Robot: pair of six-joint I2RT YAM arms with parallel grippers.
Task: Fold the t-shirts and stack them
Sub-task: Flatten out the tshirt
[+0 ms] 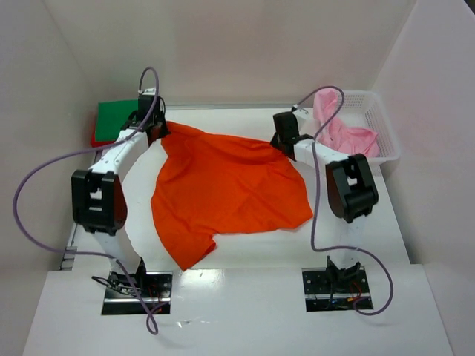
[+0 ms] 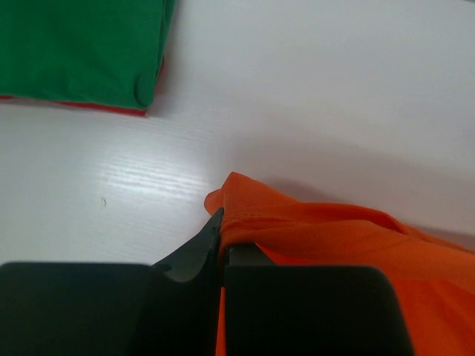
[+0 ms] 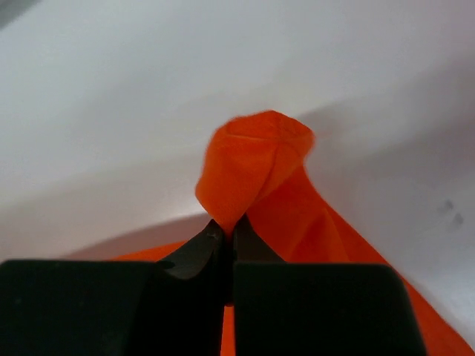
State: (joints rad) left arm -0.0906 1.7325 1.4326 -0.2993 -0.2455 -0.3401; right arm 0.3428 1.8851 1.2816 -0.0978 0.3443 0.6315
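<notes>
Pinched shut low in each wrist view, the left gripper and right gripper are each clamping a far corner of the orange t-shirt lying spread mid-frame on the table, apparently spreading it out by drawing both corners toward the far side.

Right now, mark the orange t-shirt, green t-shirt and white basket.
orange t-shirt (image 1: 230,185): top view, middle of the cloth.
green t-shirt (image 1: 117,119): top view, folded top face.
white basket (image 1: 389,137): top view, right wall.

White basket on a table
A white plastic lattice basket sits upper right on the white table, beside pale walls.
</notes>
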